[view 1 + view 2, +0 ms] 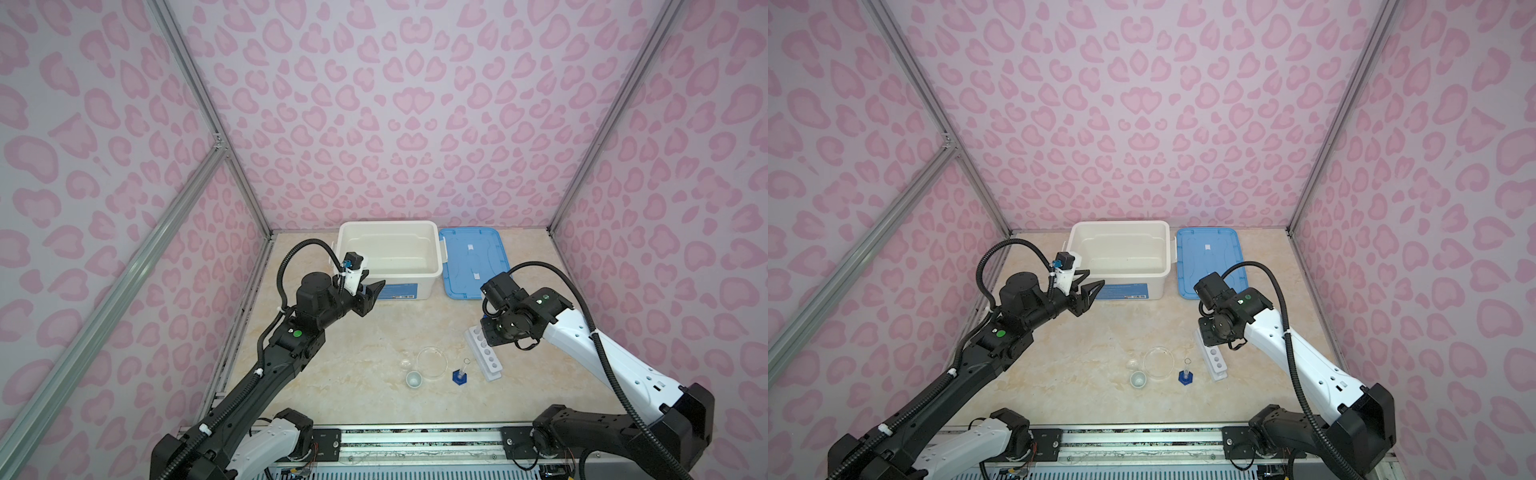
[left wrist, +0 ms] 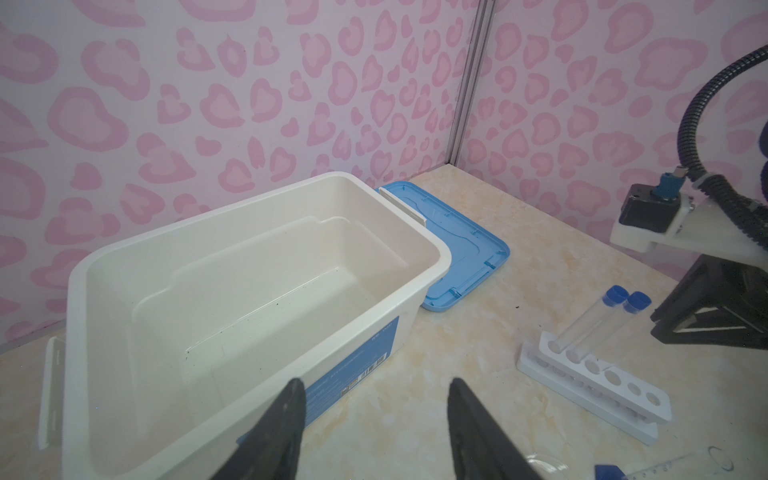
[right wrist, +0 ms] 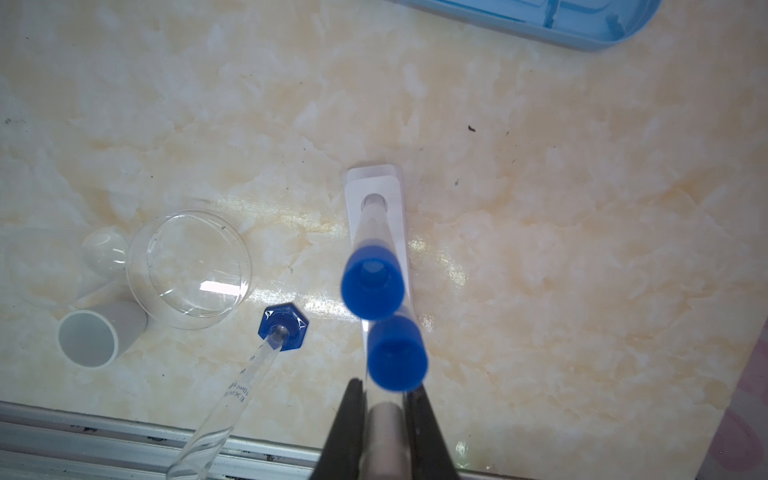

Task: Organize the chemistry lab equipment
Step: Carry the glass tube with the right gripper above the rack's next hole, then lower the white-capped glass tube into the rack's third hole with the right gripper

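Observation:
A white six-hole rack (image 1: 489, 362) lies on the table at the right. Two clear test tubes with blue caps stand in its far holes (image 2: 615, 296). My right gripper (image 3: 385, 384) is shut on the second test tube (image 3: 397, 353) just under its cap, with the tube's foot in the rack. To the left of the rack are a blue-based cylinder (image 1: 458, 376), a clear round dish (image 1: 432, 361) and a tiny white cup (image 1: 414, 379). My left gripper (image 1: 376, 278) hangs open and holds nothing, by the front left corner of the bin.
An open white bin (image 1: 395, 275) stands at the back with its blue lid (image 1: 473, 262) flat beside it on the right. A small clear dome (image 1: 406, 364) sits next to the dish. Pink patterned walls close in three sides, and a metal rail runs along the front edge.

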Robot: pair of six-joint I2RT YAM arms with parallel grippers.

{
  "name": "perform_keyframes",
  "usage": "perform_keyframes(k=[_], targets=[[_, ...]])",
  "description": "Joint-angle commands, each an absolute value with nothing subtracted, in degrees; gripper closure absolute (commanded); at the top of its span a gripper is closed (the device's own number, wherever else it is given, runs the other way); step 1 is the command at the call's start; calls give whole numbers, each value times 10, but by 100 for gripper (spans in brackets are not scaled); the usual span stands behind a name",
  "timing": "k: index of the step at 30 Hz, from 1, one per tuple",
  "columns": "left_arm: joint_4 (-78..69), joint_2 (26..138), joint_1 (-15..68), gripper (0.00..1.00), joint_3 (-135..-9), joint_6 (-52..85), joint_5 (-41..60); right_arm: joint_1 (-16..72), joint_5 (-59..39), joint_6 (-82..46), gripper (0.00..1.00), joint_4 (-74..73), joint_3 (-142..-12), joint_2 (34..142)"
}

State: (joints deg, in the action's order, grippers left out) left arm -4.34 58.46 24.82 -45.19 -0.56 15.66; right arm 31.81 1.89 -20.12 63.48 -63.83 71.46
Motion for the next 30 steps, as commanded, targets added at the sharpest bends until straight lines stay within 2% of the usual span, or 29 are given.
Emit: perform_keyframes(k=[1, 21, 30], targets=[[-48, 586, 248, 43, -455, -12, 161, 317, 22, -195, 91, 626, -635, 721], [-47, 587, 247, 43, -454, -16, 160, 316, 18, -186, 91, 617, -632, 743], [-47, 589, 247, 43, -455, -17, 160, 316, 18, -184, 85, 625, -641, 743]])
